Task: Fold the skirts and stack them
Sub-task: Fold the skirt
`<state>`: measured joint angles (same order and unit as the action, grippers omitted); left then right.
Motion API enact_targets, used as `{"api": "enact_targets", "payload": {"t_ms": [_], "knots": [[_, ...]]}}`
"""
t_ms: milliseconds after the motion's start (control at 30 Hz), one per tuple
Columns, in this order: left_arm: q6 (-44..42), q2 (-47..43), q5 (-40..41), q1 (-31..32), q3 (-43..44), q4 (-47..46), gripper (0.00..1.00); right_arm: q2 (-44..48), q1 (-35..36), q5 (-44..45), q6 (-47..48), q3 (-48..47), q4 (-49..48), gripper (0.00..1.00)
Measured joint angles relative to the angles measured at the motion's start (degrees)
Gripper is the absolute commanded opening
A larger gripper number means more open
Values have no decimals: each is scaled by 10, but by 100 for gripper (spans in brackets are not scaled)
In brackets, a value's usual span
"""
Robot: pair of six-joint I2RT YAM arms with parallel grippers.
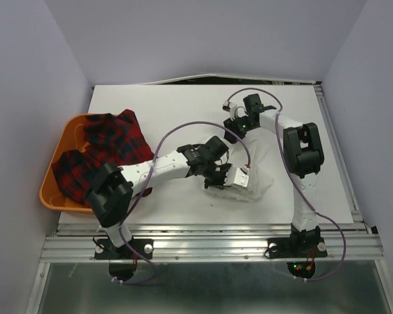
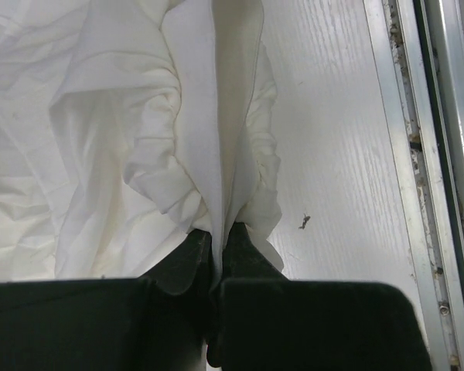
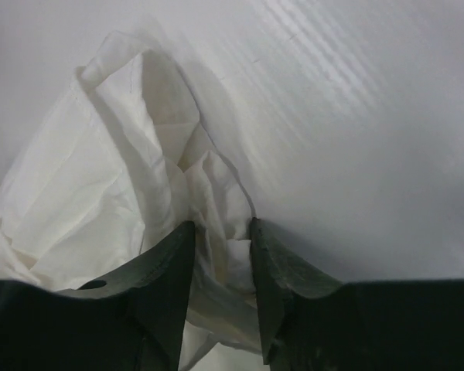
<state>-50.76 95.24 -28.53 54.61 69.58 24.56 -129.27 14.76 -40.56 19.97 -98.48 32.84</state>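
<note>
The thin white skirt lies rumpled on the white table, right of centre. My left gripper is at its near left edge and shut on a fold of it; in the left wrist view the jaws pinch a vertical pleat of the white skirt. My right gripper is at its far edge; in the right wrist view the jaws are closing on bunched fabric of the white skirt, just above the table. Two red-and-black plaid skirts lie in and over the orange basket.
The orange plastic basket stands at the table's left edge. A metal rail runs along the near edge; it also shows in the left wrist view. Grey walls enclose the table on three sides.
</note>
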Motion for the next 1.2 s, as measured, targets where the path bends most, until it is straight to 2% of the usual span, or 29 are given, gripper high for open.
{"api": "enact_targets", "payload": {"t_ms": [167,333,467,767,1200], "knots": [[16,65,-36,-20,101,86,0,36,12,-39,0,72,-11,36],[39,133,-75,-84,207,134,0,51,17,-71,2,107,-8,35],[61,170,-96,-129,259,148,0,51,17,-79,11,108,2,35],[102,223,-92,-146,266,128,0,51,19,-95,28,108,36,35],[158,233,-37,-146,255,10,0,24,23,-131,54,78,84,35]]}}
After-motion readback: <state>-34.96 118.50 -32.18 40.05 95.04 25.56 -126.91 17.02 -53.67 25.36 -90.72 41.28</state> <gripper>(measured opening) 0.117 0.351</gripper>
